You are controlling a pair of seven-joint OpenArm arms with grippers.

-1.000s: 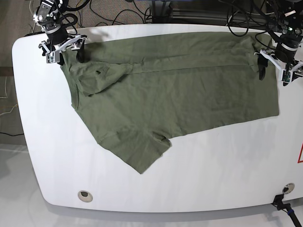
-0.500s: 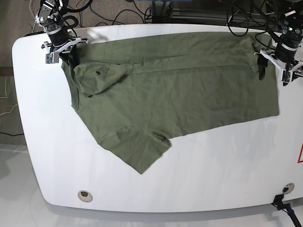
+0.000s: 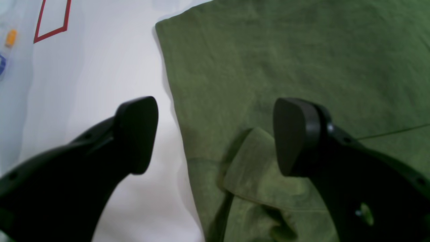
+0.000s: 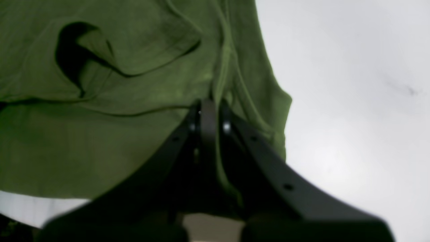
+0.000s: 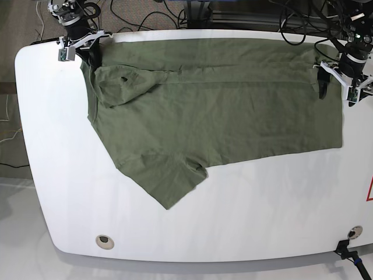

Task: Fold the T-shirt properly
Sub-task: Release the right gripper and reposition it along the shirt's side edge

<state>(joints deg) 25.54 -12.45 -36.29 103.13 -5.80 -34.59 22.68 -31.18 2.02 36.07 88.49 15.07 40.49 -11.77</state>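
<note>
The white tabletop (image 5: 245, 210) has rounded corners, and its near half lies mostly bare, with a small round fitting (image 5: 104, 240) near each near corner. The T-shirt (image 5: 221, 111), olive green and lightly wrinkled, covers most of the far half, running along the far edge from the far-left corner across to the right edge; one sleeve (image 5: 172, 185) points toward the near edge, and the other sleeve (image 5: 125, 84) is folded over onto the body near the far-left corner. A long crease runs across the cloth roughly parallel to the far edge. The right gripper (image 5: 81, 46) sits at the far-left corner, its jaws clenched on the T-shirt's shoulder edge; in the right wrist view the black fingers (image 4: 208, 117) meet with a ridge of bunched cloth pinched between them. The left gripper (image 5: 341, 81) stands at the right edge over the hem corner with its jaws released and spread wide; in the left wrist view one black finger (image 3: 137, 131) is over bare tabletop, the other over the T-shirt, with a small turned-up flap of hem (image 3: 252, 164) lying between them.
</note>
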